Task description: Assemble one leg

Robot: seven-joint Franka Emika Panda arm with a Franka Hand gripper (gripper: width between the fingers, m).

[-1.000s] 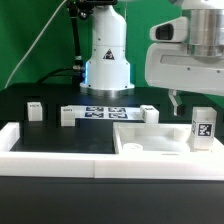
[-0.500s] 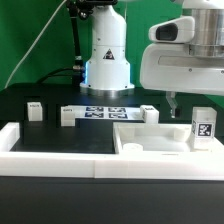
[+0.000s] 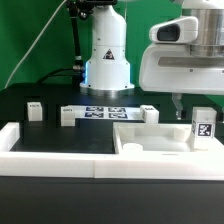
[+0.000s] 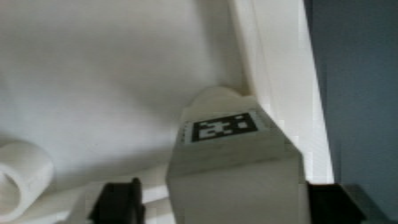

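Observation:
A leg [image 3: 204, 127], a small white post with a square tag on its side, stands on the large white panel [image 3: 150, 142] at the exterior view's right. My gripper [image 3: 189, 108] hangs right over it. In the wrist view the leg [image 4: 231, 160] with its tag runs between my two black fingers [image 4: 119, 202]. One finger stands a little apart from it and the other is close against its side. My gripper [image 4: 221, 205] is open around the leg and does not clamp it.
Three more legs stand on the black table: one at the far left [image 3: 33, 110], one by the marker board's left end [image 3: 66, 115], one at its right end [image 3: 150, 113]. The marker board [image 3: 105, 112] lies before the robot base [image 3: 107, 62]. A white border rail [image 3: 50, 146] runs along the front.
My gripper has turned slightly over the leg. The leg and the other parts have not moved.

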